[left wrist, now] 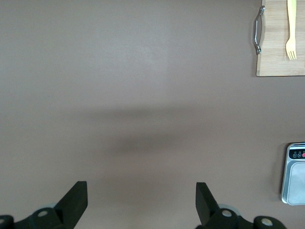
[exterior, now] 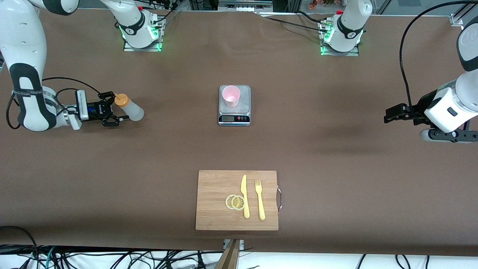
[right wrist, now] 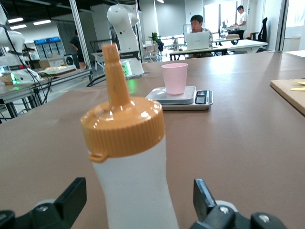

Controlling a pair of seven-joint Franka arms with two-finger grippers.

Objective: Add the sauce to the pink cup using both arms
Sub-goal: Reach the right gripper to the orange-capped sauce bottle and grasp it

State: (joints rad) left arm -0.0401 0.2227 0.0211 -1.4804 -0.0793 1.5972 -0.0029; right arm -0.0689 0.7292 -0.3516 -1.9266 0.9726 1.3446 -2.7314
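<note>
Brown table [exterior: 317, 149] all the way across, and at the right arm's end your right gripper [exterior: 116, 108] sits low with its fingers spread wide around the sauce [exterior: 129, 107], not squeezing it. Mid-table you've got the pink cup [exterior: 231, 95] upright on the scale [exterior: 234, 112], with a board [exterior: 216, 213] nearer the camera. Your left gripper [exterior: 387, 116] hangs over bare table at the left arm's end, fingers apart, holding nothing.
</note>
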